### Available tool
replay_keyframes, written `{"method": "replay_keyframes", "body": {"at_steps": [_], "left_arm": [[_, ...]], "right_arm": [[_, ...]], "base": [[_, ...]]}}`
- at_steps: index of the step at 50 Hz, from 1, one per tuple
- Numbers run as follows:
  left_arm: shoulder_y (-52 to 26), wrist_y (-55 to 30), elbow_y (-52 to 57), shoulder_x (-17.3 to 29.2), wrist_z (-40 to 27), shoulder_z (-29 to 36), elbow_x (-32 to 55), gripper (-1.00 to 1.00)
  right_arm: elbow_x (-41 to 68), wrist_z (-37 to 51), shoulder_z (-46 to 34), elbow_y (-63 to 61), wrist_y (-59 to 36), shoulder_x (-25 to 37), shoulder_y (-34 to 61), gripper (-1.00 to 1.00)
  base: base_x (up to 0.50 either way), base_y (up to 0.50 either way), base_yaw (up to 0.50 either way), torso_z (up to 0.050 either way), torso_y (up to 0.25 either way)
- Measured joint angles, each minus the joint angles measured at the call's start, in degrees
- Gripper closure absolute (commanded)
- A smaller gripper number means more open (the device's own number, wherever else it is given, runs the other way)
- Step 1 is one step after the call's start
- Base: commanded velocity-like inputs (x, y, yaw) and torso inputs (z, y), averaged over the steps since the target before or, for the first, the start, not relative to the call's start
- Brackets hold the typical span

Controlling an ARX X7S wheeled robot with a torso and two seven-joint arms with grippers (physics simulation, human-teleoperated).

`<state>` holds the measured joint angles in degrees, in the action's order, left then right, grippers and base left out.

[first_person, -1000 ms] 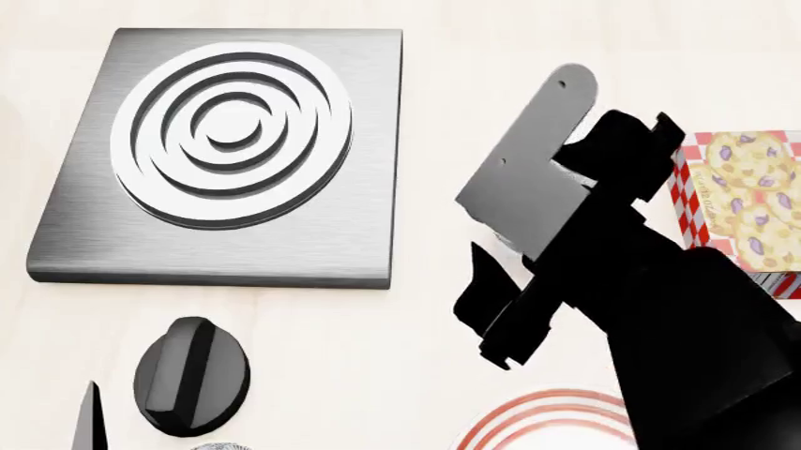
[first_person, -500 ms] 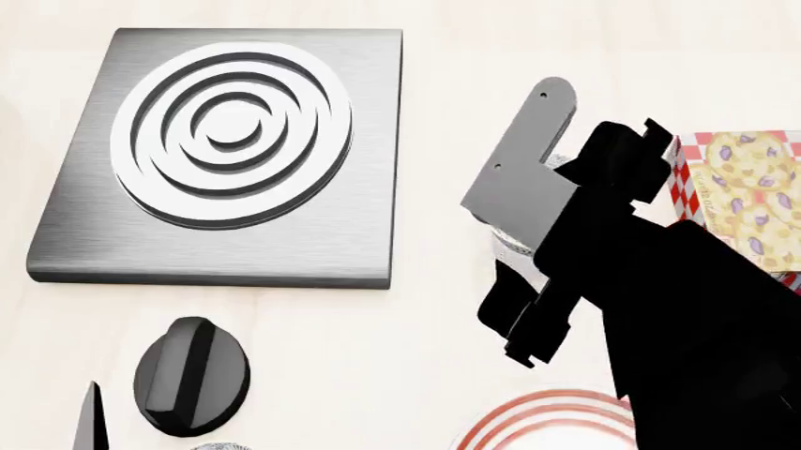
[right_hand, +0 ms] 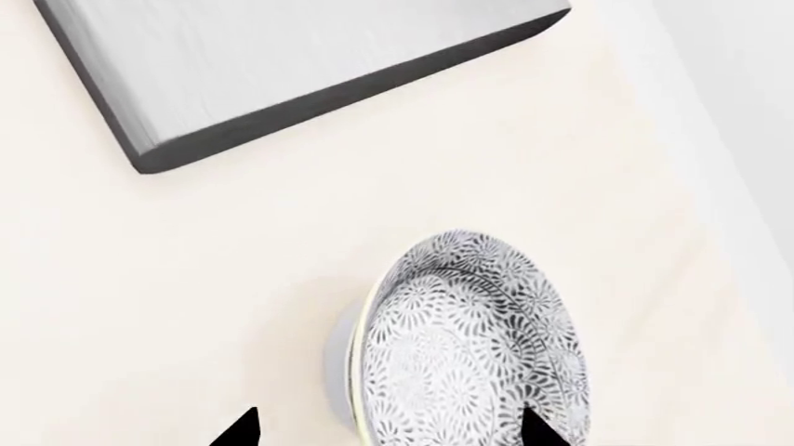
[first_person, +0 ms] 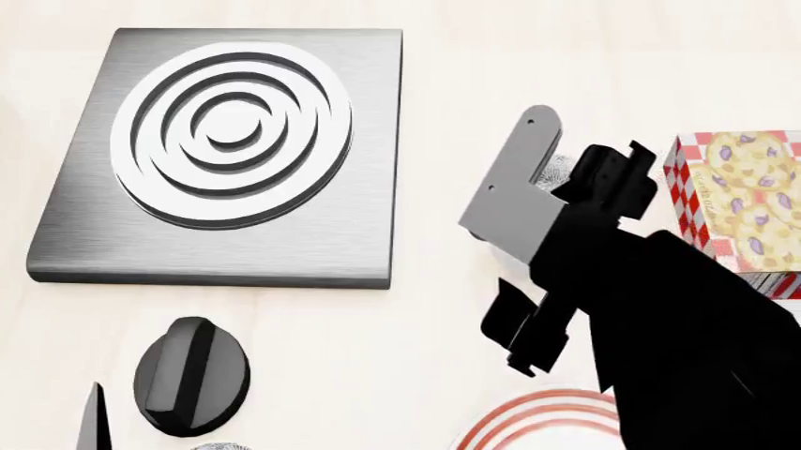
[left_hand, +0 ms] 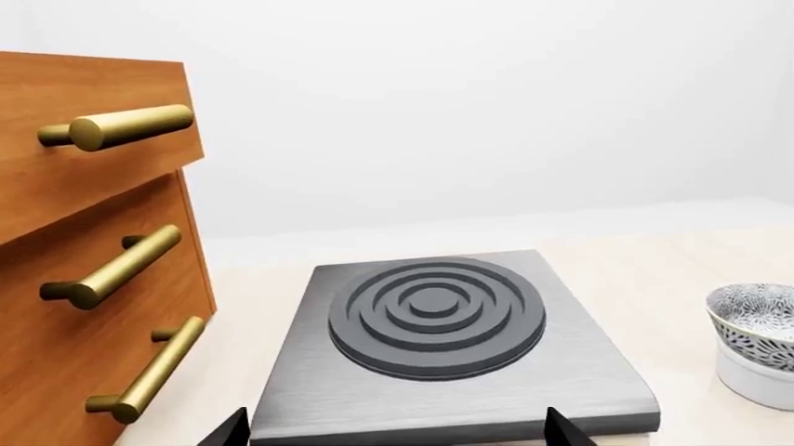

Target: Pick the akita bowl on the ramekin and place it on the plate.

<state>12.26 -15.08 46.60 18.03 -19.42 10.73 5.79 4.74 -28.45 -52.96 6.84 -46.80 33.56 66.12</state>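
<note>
The speckled akita bowl (right_hand: 478,353) sits in the white ramekin (right_hand: 337,358), whose wall shows as a pale sliver beside it. My right gripper (right_hand: 387,435) is open, with one fingertip over the bowl's rim and the other over bare table. In the head view my right arm (first_person: 676,309) covers the stack; only a bit of the bowl (first_person: 557,173) peeks out. The left wrist view shows the bowl (left_hand: 754,321) on the ramekin (left_hand: 754,379) at its edge. My left gripper (left_hand: 397,437) is open and holds nothing. Part of the red-ringed plate (first_person: 532,422) shows near the front.
A grey stove plate (first_person: 225,150) lies at the back left, with a black knob (first_person: 190,375) in front of it. A cookie box (first_person: 738,197) stands at the right. Wooden drawers with brass handles (left_hand: 99,279) rise beside the stove.
My right arm has shifted slightly, and its grey mount has dropped lower and tilted. A bit of the bowl now shows beside the mount. The left arm stays put.
</note>
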Motion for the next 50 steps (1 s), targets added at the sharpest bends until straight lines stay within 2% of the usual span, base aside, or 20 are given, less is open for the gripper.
{"method": "replay_keyframes", "body": {"at_steps": [50], "left_arm": [[-0.5,0.3,-0.6,1.2,-1.4,1.1,0.6,-1.00]], "right_arm": [[0.1,3.7,1.0,15.4,10.5,-5.8,-1.8,-1.00]], "base": [[0.00,0.00,0.00,0.000,0.000]]}}
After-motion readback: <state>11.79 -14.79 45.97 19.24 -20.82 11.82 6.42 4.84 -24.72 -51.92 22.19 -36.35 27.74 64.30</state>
